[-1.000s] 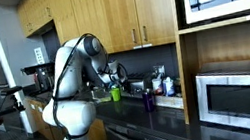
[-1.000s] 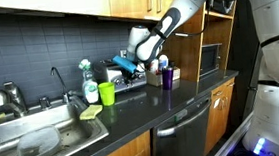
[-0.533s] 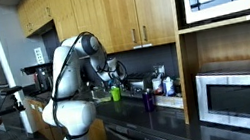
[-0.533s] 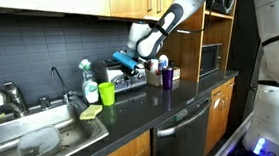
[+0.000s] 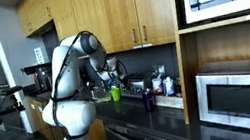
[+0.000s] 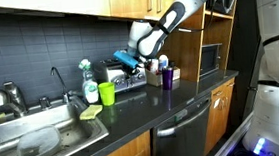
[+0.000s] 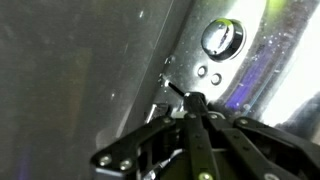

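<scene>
My gripper (image 6: 136, 54) hangs over the back of the dark counter, in front of a metal toaster (image 6: 130, 81). It is shut, and a blue part of the hand sticks out sideways. In the wrist view the fingers (image 7: 190, 108) are closed together with a thin dark tip between them, over a blurred steel surface with a round knob (image 7: 222, 38). The gripper also shows in an exterior view (image 5: 116, 73), small and partly hidden by the arm. A green cup (image 6: 107, 93) stands below and to one side. A purple cup (image 6: 166, 77) stands on the other side.
A steel sink (image 6: 44, 141) with a faucet (image 6: 58, 82) lies along the counter, with a spray bottle (image 6: 87, 80) and a yellow-green sponge (image 6: 90, 111) beside it. Wooden cabinets hang overhead. A microwave (image 5: 241, 100) sits in a shelf niche. The counter edge (image 6: 133, 129) runs above a dishwasher.
My gripper has risen slightly. The cups and the other things on the counter have not moved.
</scene>
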Tool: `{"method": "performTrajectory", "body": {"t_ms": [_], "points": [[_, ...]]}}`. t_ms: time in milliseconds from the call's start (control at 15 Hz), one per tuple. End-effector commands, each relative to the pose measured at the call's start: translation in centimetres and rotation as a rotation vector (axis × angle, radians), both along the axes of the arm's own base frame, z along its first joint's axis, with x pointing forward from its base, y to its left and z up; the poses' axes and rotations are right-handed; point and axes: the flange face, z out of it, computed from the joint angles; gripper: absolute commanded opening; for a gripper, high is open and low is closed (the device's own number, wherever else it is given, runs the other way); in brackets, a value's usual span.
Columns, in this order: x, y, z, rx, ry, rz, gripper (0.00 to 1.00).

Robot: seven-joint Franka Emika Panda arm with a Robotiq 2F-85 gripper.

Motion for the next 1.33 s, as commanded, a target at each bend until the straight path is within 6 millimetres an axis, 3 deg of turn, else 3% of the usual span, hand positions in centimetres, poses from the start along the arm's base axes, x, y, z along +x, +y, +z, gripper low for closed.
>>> {"method": "performTrajectory", "body": {"t_ms": [0,533,1267], "points": [[-0.1,0.1,-1.1,-0.011,0.028,-0.007,0.00],[1.4,1.3,-5.7,-0.014,0.087,-0.002,0.00],[1.8,1.2,-7.3,-0.023,0.148,-0.038,0.00]]}}
